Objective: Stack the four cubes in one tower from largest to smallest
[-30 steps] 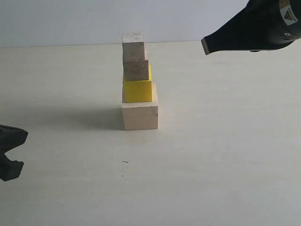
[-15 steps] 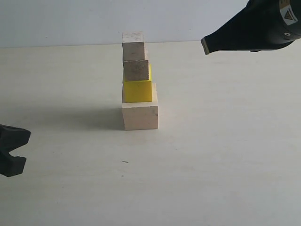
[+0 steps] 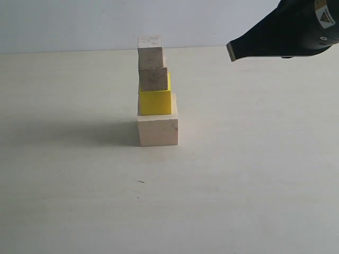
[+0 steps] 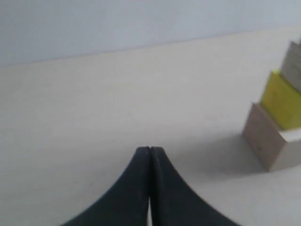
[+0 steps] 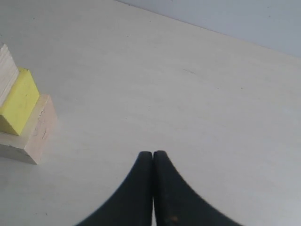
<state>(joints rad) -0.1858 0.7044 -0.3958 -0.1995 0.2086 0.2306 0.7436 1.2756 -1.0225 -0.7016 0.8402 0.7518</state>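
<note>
A: Eyes on the tower [image 3: 157,90]. Standing alone mid-table, toward the far wall [image 3: 79,21]. No loose cube anywhere in sight.

B: Reading it bottom up: big cube [image 3: 158,131] flat on the table [image 3: 254,174], yellow cube [image 3: 155,102] on that, grooved cube [image 3: 153,79] next, small cube [image 3: 150,52] crowning it. Largest to smallest, just as ordered.

A: Dead straight, though?

B: Not quite. Upper three crowded toward the left side of the base in the exterior view, with a sliver of yellow showing right of the grooved cube. Upright all the same, each seated on the one below, by the look of it.

A: And the jaws?

B: Left jaws pressed together, holding nothing, over bare table with the tower off to one side and well apart. Out of the exterior view altogether. Right jaws likewise together and empty. Right arm [image 3: 286,32] hanging high at the upper right of the exterior view, well clear of the stack.

A: So, how much left?

B: Stacking judged finished: all four placed, order correct, touched by neither arm. At most, parking the arms without a bump. Worth watching only that offset.
</note>
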